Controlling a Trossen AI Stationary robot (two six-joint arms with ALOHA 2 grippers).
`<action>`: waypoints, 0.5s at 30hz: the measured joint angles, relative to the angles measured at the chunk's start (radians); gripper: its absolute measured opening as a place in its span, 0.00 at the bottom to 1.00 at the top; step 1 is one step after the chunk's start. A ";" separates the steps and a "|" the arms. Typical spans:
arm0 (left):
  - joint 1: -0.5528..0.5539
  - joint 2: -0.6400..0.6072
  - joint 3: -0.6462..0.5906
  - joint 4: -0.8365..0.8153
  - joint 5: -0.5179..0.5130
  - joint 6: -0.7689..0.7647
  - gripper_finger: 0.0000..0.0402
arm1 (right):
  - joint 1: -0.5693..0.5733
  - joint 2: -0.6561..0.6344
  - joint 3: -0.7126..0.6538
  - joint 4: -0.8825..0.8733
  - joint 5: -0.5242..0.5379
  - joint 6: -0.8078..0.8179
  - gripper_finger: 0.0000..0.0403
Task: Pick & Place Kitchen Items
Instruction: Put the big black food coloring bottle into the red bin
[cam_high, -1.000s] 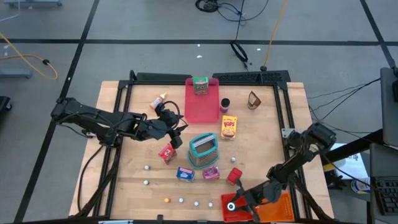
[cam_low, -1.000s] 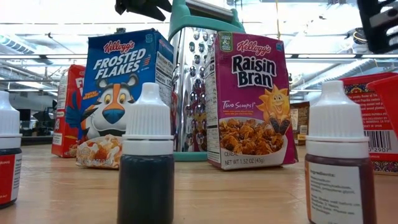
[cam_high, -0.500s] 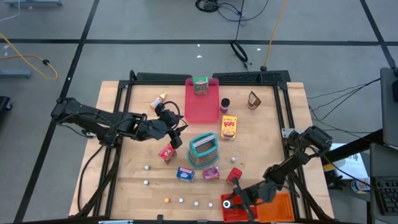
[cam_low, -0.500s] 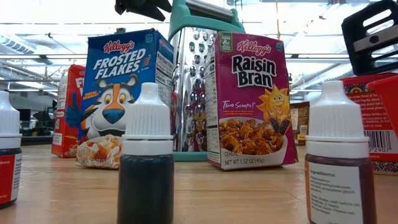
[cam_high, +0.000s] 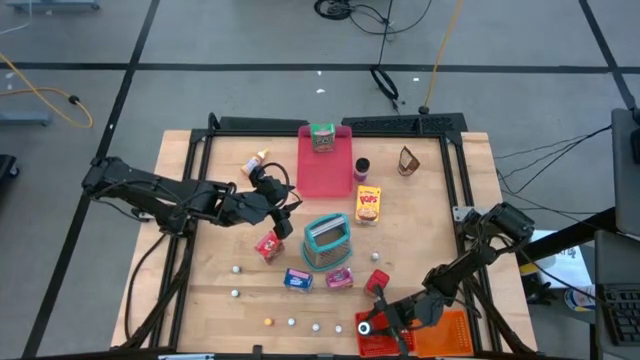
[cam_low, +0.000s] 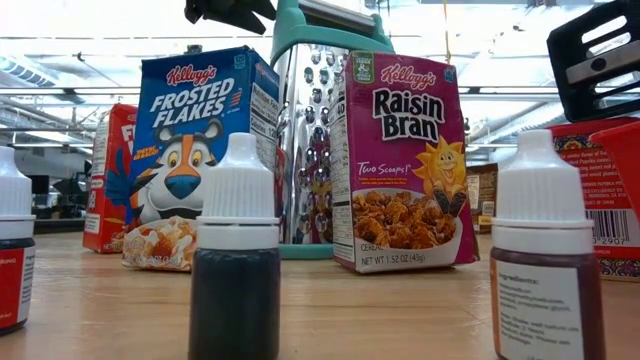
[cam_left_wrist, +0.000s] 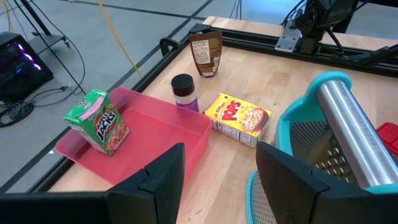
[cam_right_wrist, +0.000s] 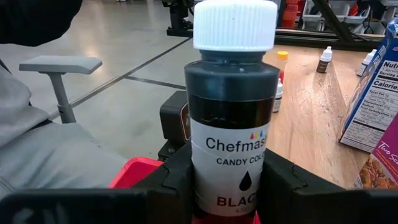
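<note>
**Right pincer releasing a small black bottle at the red bin**

We are seeing the right pincer (cam_right_wrist: 217, 186) opening both dark fingers (cam_right_wrist: 171, 177) around a small white-capped bottle (cam_right_wrist: 233, 112) of black candy colouring, letting it go. From above, that right pincer (cam_high: 383, 325) is hanging at the near edge of the table (cam_high: 200, 290), over the red bin (cam_high: 372, 346), which is sitting just beside the orange bin (cam_high: 452, 335). A red packet (cam_high: 376, 283) is lying near it.

Farther in, the pink cereal box (cam_low: 400, 165) and the blue cereal box (cam_low: 205, 155) are standing upright either side of the teal-handled grater (cam_high: 326, 241), with more small bottles (cam_low: 235, 250) standing along the near edge.

The left pincer (cam_left_wrist: 217, 180) is hovering with its fingers spread apart and holding nothing; seen from above, the left pincer (cam_high: 285, 212) is hanging mid-table, between the orange-capped bottle (cam_high: 258, 160) and the grater. Beyond it, a green packet (cam_left_wrist: 97, 121) is resting inside the pink tray (cam_left_wrist: 155, 134), a dark jar (cam_left_wrist: 184, 91) is standing just beside the tray, a yellow cereal box (cam_left_wrist: 239, 118) is lying flat near the jar, and a brown pouch (cam_left_wrist: 206, 53) is standing near the far rail.
</note>
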 joint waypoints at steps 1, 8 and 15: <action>0.000 0.000 0.000 -0.001 0.000 0.000 0.50 | 0.000 0.000 0.000 0.000 0.000 0.001 0.32; 0.000 0.000 0.000 -0.004 0.000 0.000 0.50 | 0.000 0.000 -0.001 -0.009 -0.001 0.002 0.42; 0.000 0.000 0.000 -0.004 0.000 -0.001 0.50 | 0.000 0.001 -0.002 -0.012 -0.002 0.005 0.43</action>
